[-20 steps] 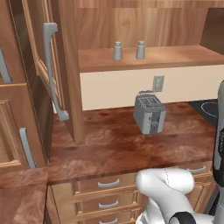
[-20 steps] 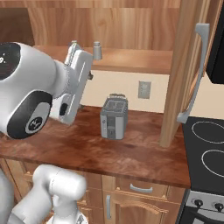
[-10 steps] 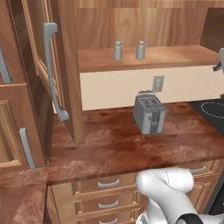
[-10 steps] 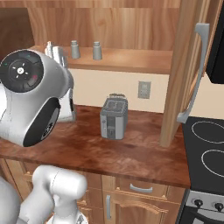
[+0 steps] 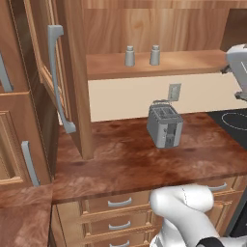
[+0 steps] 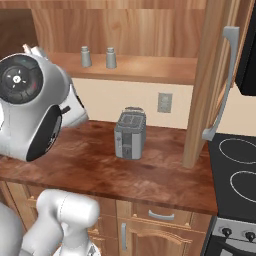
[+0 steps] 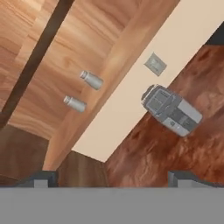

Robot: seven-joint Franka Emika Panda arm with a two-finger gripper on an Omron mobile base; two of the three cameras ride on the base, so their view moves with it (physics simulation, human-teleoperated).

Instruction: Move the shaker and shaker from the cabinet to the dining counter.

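1. Shakers: two alike, small light-grey cylinders w/ narrower rounded caps, one shaker (image 5: pixel 129 56) and the other shaker (image 5: pixel 155 55) upright side by side on the cabinet shelf (image 5: pixel 159 65), a small gap between them, not touching. Both sit about mid-depth on the shelf, left of its middle in the left base view.
2. Cabinet (image 5: pixel 67 77) is open; its door w/ the long grey bar handle (image 5: pixel 59 77) swings out past the shelf's left end.
3. End effector (image 7: pixel 113 177): fingers spread wide, nothing between them, well apart from both shakers. Hand view looks at shelf and worktop on a strong roll.
4. Handling, my guess: light, rigid, smooth-sided, so prob. slippery and easy to tip. Best hold looks like across the body below the cap, jaws level, not on the rounded cap.
5. Gap between the pair looks tight for a finger; approaching either one from its outer side and front seems safer, else the neighbour gets knocked.
6. Room: shelf's front edge is bare in front of them, so a straight-in reach from the front looks open. Ceiling of the cabinet can't be judged.
7. Below: toaster (image 5: pixel 165 125) stands on the worktop (image 5: pixel 120 164) near the back wall, under the shelf's front edge; keep the arm clear of it on the way out. Wall outlet (image 5: pixel 173 91) is just above it.
8. Neither shaker moved yet, I judge; dining counter can't be made out.
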